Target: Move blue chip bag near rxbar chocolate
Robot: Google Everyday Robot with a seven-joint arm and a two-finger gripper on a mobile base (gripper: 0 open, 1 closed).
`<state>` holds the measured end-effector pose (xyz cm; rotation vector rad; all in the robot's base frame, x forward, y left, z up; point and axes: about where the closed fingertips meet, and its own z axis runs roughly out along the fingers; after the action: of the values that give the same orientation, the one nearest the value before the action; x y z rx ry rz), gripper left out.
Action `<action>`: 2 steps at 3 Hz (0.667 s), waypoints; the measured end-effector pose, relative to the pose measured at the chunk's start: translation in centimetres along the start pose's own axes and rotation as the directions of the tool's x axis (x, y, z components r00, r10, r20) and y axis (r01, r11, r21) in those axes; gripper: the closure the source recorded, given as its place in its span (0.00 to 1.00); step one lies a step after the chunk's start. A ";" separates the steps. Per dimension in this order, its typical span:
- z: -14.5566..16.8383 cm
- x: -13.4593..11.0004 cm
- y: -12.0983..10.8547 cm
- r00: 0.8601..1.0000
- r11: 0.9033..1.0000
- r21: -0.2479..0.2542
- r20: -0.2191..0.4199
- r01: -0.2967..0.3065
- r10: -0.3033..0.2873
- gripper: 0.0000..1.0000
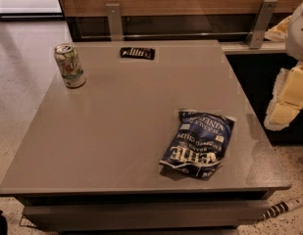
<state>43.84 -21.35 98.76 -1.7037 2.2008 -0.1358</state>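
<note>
Three items sit on the flat grey desk [116, 131], one of each. The crinkly navy-blue chip bag [199, 143] lies flat near the front right corner. Its long axis runs front to back, its far end leans slightly right, and its white lettering is upside down to the camera. The small black rxbar chocolate wrapper [137, 53] lies crosswise by the far edge, well apart from the bag. A white-green drink can [69, 65] stands upright at far left. The white-and-yellow end effector [287, 99] hangs beyond the desk's right edge, fully open.
</note>
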 end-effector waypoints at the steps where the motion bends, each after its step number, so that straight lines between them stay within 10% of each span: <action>1: 0.0 -0.1 0.0 1.000 1.000 0.001 0.000 0.001 -0.001 0.00; 2: 2.9 -2.2 -0.6 0.999 0.997 -0.066 -0.021 0.048 -0.050 0.00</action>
<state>45.83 -19.06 96.71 -1.8005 2.2040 -0.0966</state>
